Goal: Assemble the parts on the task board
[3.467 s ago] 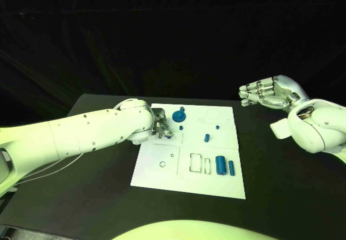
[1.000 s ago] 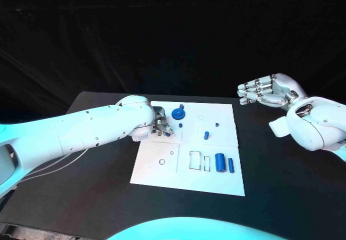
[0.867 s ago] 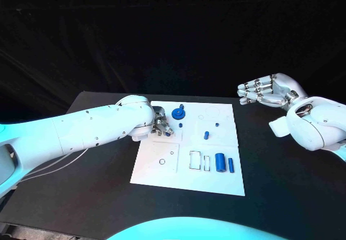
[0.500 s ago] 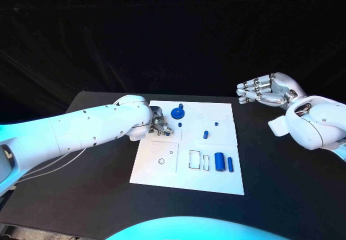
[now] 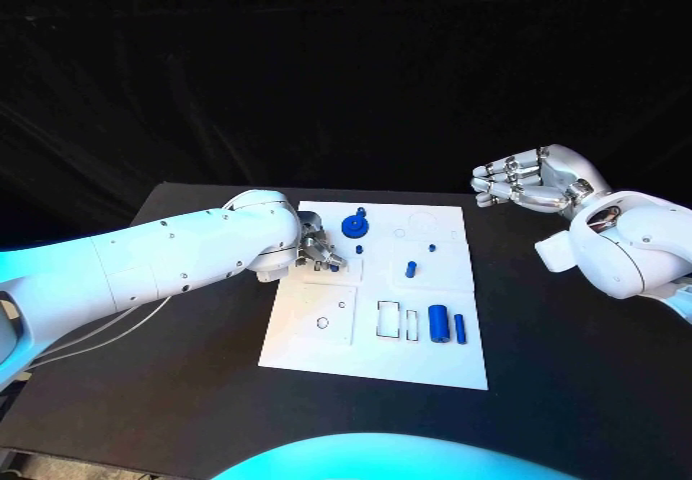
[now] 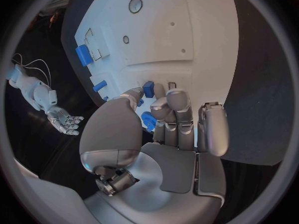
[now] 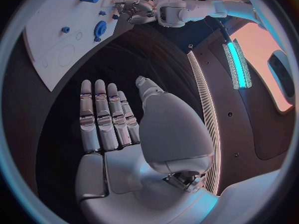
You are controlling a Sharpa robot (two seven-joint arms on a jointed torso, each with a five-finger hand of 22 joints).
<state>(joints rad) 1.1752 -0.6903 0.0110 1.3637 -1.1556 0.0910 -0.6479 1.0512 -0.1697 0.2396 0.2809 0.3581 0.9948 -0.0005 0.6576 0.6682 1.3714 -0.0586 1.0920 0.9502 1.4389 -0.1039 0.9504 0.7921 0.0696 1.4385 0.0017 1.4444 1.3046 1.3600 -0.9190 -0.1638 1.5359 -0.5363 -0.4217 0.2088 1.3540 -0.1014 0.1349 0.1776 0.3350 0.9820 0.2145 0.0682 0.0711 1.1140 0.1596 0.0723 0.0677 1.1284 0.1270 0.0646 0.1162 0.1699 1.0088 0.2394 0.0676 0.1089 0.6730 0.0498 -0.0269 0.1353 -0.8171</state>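
The white board (image 5: 378,305) lies in the middle of the black worktop (image 5: 577,350), and the job looks only partly done. Near its 12 o'clock edge a round blue disc (image 5: 356,229) with a small blue knob (image 5: 361,212) just beyond it appears already seated. A short blue peg (image 5: 411,268) sits near the board's centre, and a tiny blue stub (image 5: 433,246) lies toward 1 o'clock from it. Toward 5 o'clock, 2 blue cylinders rest side by side: a thick one (image 5: 437,323) and a thin one (image 5: 460,328). Both look loose, waiting for their places. Just at 9 o'clock of them, rectangular slots (image 5: 391,320) stand open, and a small ring-shaped hole (image 5: 323,322) shows farther toward 9 o'clock, so several sockets remain unfilled.

The left hand (image 5: 320,250) hovers over the board's 10 o'clock corner. The left wrist view shows its fingers (image 6: 177,109) curled around a small blue piece (image 6: 148,89), pinched against the thumb, so this hand is grasping a part, probably on its way to a socket. The right hand (image 5: 524,182) hangs well off the board toward 2 o'clock, released, fingers only partly open, holding nothing.

My judgement: a few parts are in, 1 is being handled, and at least 2 cylinders are left.
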